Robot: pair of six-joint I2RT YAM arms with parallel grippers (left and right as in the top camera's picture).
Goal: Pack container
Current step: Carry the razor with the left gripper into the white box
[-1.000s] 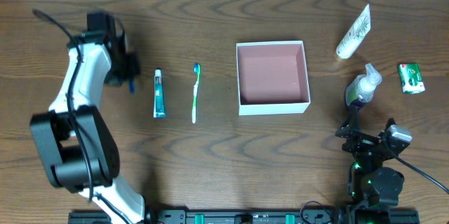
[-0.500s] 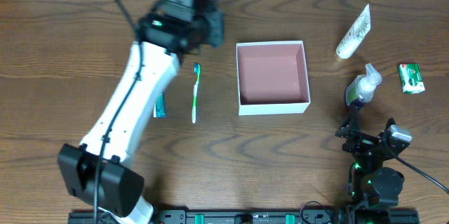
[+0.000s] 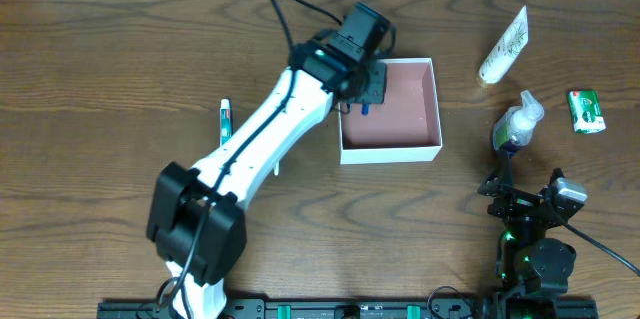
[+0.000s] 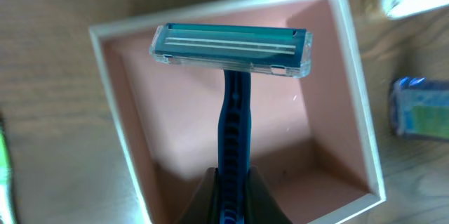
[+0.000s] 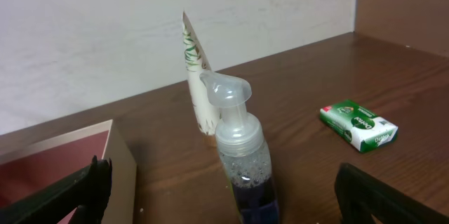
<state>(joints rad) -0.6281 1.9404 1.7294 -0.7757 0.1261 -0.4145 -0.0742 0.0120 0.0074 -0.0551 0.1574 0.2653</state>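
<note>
The container [image 3: 390,150], a square white box with a pink inside, sits at the table's middle; it fills the left wrist view [image 4: 354,76], and its corner shows in the right wrist view [image 5: 70,154]. My left gripper [image 3: 362,94] hangs over the box's left part, shut on the handle of a blue razor [image 3: 365,110]. Seen from the left wrist, the razor [image 4: 231,50] points its teal head away from the gripper [image 4: 233,182], above the pink floor. My right gripper [image 3: 527,187] rests open at the front right, its fingers [image 5: 91,182] wide apart around nothing.
A clear pump bottle [image 3: 517,125] with dark liquid stands right in front of the right gripper [image 5: 242,154]. A white tube [image 3: 504,47] and a green soap box [image 3: 586,111] lie at the far right. A toothpaste tube [image 3: 225,119] lies left, partly under the left arm.
The left arm has swung from the far left across the table to above the container, carrying the razor. The right arm has not moved.
</note>
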